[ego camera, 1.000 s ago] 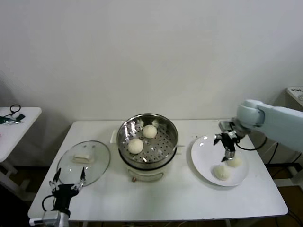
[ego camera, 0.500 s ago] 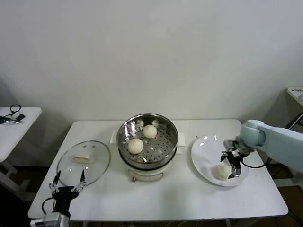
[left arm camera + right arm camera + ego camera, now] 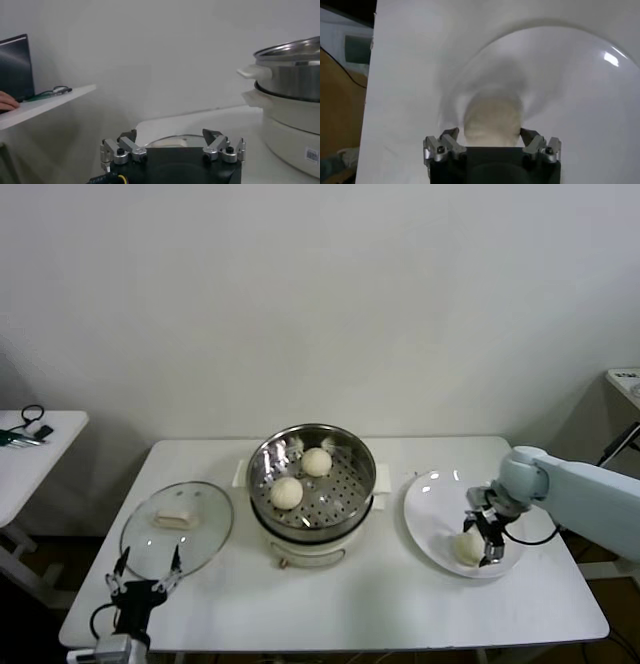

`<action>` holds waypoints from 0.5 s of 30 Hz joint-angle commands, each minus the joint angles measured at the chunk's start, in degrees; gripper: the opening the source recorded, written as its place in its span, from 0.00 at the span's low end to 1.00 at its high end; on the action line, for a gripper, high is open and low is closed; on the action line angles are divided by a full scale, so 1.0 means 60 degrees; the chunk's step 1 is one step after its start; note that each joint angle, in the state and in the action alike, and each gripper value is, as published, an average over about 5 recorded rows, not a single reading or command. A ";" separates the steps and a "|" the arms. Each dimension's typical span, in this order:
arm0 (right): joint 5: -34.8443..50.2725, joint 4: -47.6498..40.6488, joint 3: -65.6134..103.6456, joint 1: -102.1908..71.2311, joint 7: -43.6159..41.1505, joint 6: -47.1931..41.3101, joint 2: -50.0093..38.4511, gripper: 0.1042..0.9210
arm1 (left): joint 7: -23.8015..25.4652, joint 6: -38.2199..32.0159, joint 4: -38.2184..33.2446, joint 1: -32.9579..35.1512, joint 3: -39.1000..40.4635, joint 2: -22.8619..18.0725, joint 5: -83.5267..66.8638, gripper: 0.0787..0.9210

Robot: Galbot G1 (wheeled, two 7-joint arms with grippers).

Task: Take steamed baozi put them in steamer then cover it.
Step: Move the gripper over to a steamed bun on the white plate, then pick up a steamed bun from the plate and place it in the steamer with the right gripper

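Note:
The steel steamer (image 3: 355, 456) on its cream pot base stands mid-table and holds two baozi (image 3: 286, 492) (image 3: 317, 461). My right gripper (image 3: 485, 539) is low over the white plate (image 3: 430, 509), open, with its fingers on either side of a baozi (image 3: 465, 546). The right wrist view shows this baozi (image 3: 492, 117) between the gripper's (image 3: 490, 134) spread fingertips. I cannot see a second baozi on the plate. The glass cover (image 3: 177, 527) lies flat at the table's left. My left gripper (image 3: 143, 584) is parked, open and empty, at the cover's near edge.
The left wrist view shows my left gripper (image 3: 171, 135), the cover's rim (image 3: 170, 140) just beyond it, and the steamer (image 3: 295, 65) farther off. A small side table (image 3: 30, 444) with cables stands at far left. The plate lies near the table's right edge.
My right gripper has come down and forward over the plate, from above the far baozi to straddling one at plate level. The far baozi is now out of sight. The left arm barely moved.

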 commanded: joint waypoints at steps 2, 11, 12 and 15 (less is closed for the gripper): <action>-0.0076 -0.0217 0.0094 -0.0176 -0.0024 0.0019 0.0142 0.77 | -0.0004 -0.0003 0.0001 0.0001 0.0013 -0.0002 0.0012 0.88; -0.0064 -0.0218 -0.0026 0.0082 -0.0102 0.0153 0.0225 0.70 | -0.0007 -0.0005 -0.0006 0.0005 0.0028 -0.0016 0.0022 0.88; -0.0062 -0.0203 -0.0047 0.0163 -0.0109 0.0194 0.0232 0.70 | -0.0007 -0.0007 -0.0008 0.0010 0.0029 -0.0018 0.0023 0.88; -0.0116 -0.0085 -0.0243 0.0646 -0.0173 0.0547 0.0263 0.69 | -0.0007 -0.0014 -0.0014 0.0028 0.0030 -0.0022 0.0022 0.88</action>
